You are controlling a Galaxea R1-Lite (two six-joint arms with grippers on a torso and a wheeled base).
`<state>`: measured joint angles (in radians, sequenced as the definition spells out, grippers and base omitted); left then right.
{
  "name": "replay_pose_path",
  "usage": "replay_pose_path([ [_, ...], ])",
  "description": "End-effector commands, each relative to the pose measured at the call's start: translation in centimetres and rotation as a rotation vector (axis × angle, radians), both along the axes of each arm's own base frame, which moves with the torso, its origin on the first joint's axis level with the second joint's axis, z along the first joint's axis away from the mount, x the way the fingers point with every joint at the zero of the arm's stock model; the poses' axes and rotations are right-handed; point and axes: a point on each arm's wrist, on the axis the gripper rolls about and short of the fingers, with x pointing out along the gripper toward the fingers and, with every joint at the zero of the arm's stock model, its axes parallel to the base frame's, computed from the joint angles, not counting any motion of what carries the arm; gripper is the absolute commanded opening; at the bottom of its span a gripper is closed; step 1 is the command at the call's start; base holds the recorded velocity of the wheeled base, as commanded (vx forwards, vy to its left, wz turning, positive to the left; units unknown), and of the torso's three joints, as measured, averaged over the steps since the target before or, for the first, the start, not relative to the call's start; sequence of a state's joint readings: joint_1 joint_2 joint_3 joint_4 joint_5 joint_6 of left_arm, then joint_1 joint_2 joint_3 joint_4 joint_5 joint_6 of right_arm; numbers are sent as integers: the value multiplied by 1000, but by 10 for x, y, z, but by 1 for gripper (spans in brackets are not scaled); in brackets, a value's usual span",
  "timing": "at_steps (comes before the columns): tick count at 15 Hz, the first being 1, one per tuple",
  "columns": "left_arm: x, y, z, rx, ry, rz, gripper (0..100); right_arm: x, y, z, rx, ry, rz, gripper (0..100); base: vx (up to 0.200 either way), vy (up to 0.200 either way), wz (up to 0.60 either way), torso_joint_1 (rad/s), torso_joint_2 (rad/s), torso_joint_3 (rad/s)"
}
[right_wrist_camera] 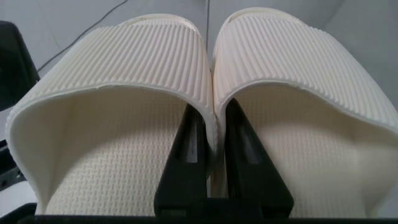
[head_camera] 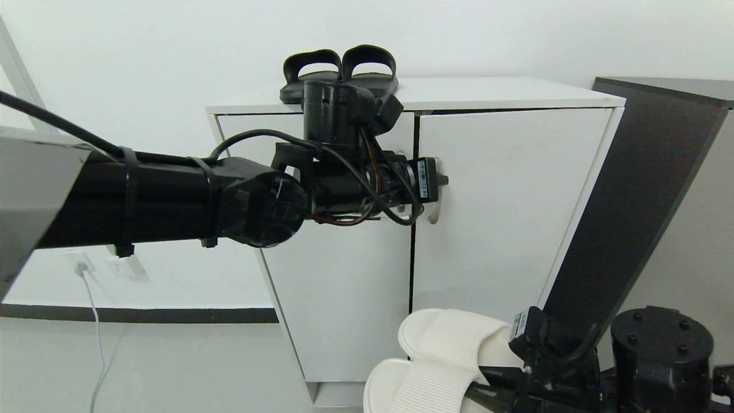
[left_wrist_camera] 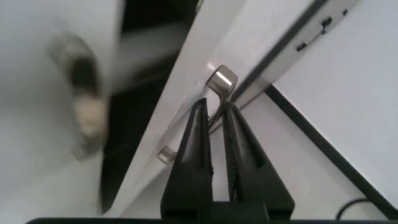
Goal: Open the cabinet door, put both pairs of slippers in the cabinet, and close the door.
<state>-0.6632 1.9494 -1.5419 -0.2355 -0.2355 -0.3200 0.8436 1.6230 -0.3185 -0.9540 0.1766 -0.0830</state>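
A white two-door cabinet (head_camera: 504, 201) stands ahead, with a pair of black slippers (head_camera: 339, 71) on its top at the left. My left gripper (head_camera: 438, 180) is at the seam between the doors. It is shut on a silver door handle (left_wrist_camera: 221, 81), and the fingers (left_wrist_camera: 199, 130) pinch its bar. A dark gap shows beside that door. Low at the front, my right gripper (head_camera: 499, 373) holds a pair of white ribbed slippers (head_camera: 441, 355). Its fingers (right_wrist_camera: 193, 143) are shut on the two inner strap edges of the white slippers (right_wrist_camera: 124, 93), pressed side by side.
A tall dark grey panel (head_camera: 642, 201) leans right beside the cabinet. On the wall to the left are a socket and a hanging white cable (head_camera: 80, 267). A second door handle (left_wrist_camera: 81, 106) shows blurred beyond the gap.
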Motion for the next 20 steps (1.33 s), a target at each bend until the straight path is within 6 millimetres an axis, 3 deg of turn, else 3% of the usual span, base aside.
replay_pose_path([
  [1, -23, 10, 9, -8, 5, -15, 0, -8, -3, 0, 7, 6, 49, 0, 0, 0, 0, 0, 0, 0],
  [5, -53, 22, 21, -42, 25, -38, 0, -13, -6, 0, 11, 19, 92, 0, 0, 0, 0, 0, 0, 0],
  [9, -71, 38, 19, -33, 39, -41, 0, -14, -5, -2, 6, 24, 96, 0, 0, 0, 0, 0, 0, 0],
  [17, -29, 42, 4, -60, 16, 36, 0, -17, -5, -4, -9, 19, 115, 0, 0, 0, 0, 0, 0, 0],
  [20, -15, 40, 7, -98, 33, 60, 0, -18, -4, -5, -14, 16, 122, 0, 0, 0, 0, 0, 0, 0],
])
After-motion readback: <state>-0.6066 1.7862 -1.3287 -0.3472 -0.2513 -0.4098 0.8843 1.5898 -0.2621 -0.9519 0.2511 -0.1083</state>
